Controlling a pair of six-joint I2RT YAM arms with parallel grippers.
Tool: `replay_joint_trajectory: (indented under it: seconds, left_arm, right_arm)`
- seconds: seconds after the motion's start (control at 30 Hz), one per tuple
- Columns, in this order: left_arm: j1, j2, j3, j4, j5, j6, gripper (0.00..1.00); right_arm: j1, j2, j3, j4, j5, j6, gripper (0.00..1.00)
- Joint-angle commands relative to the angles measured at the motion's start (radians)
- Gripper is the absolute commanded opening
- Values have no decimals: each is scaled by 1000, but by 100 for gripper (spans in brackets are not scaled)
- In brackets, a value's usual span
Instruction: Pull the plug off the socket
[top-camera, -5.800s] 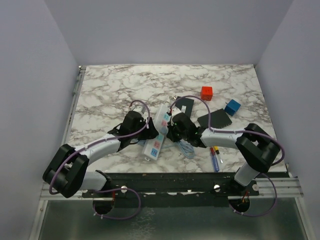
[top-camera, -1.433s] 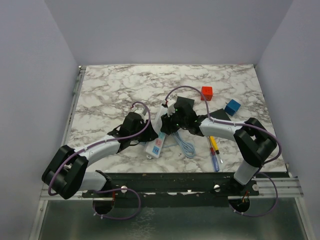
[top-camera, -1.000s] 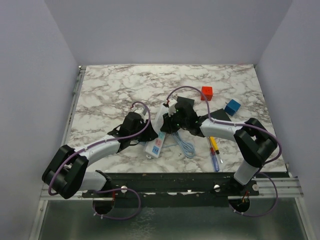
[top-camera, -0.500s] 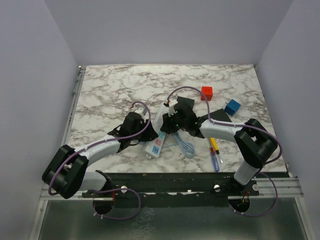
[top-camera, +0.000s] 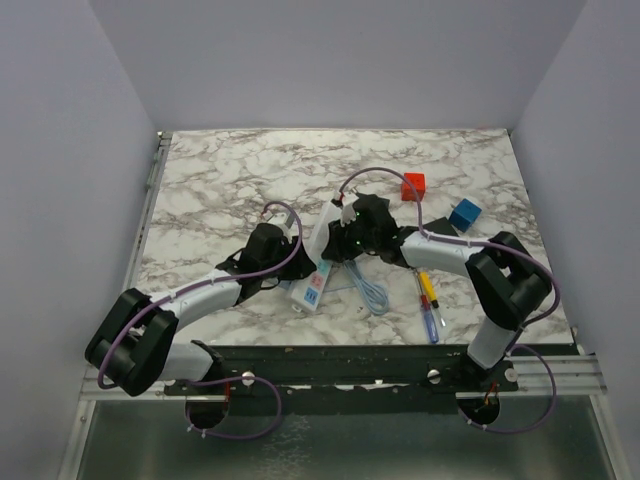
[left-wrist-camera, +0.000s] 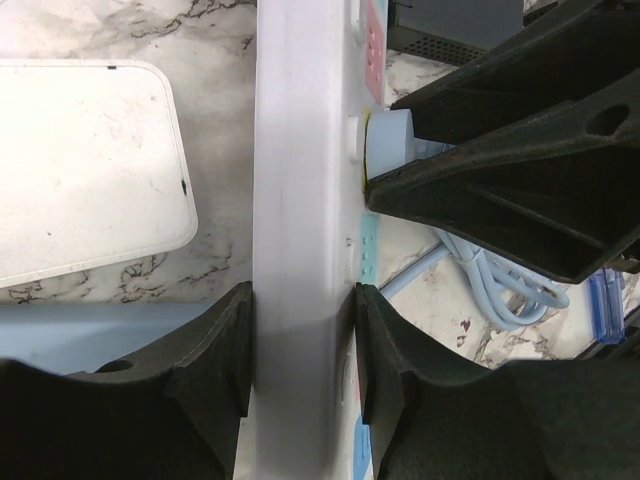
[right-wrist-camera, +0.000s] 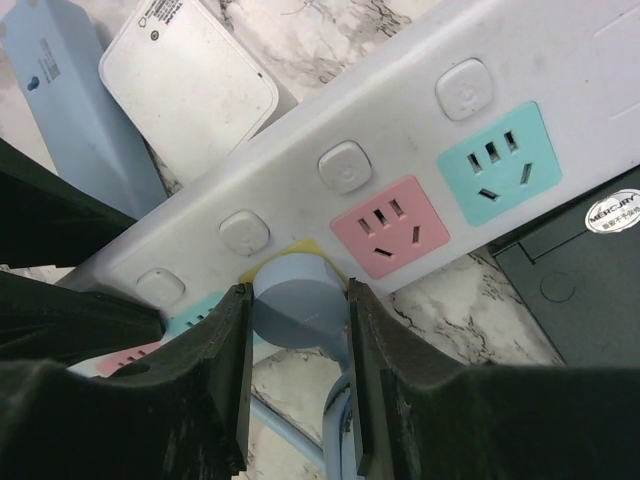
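Your right end effector (right-wrist-camera: 297, 300) has crept farther along the long white pastel-panelled power strip (right-wrist-camera: 400, 130) on the table (top-camera: 220, 180) and now clasps its pale-blue round plug (right-wrist-camera: 297, 312), which is still seated. Your left end effector (left-wrist-camera: 300, 310) clamps the strip, so pulling can begin.

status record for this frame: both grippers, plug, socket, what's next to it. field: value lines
left gripper: shut on the socket, one finger on the outlet face, one on the back
right gripper: shut on the plug
plug: light blue, round, seated in the yellow outlet, not yet pulled
socket: held tilted on its edge on the marble table
beside socket: white flat box, light-blue bar
cable: light blue, lying on the table beside the socket
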Motion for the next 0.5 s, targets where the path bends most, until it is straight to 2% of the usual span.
replay_joint_trajectory:
  seconds: [0.0, 0.27, 0.47]
  left_arm:
    - [4, 15, -21, -97, -57, 24, 0]
    - [4, 30, -15, -97, -88, 20, 0]
    - [5, 66, -2, -113, -118, -1, 0]
  right_arm:
    - [-86, 42, 18, -39, 37, 32, 0]
    - [-83, -11, -55, 30, -67, 34, 0]
    - [-18, -83, -114, 45, 42, 50, 0]
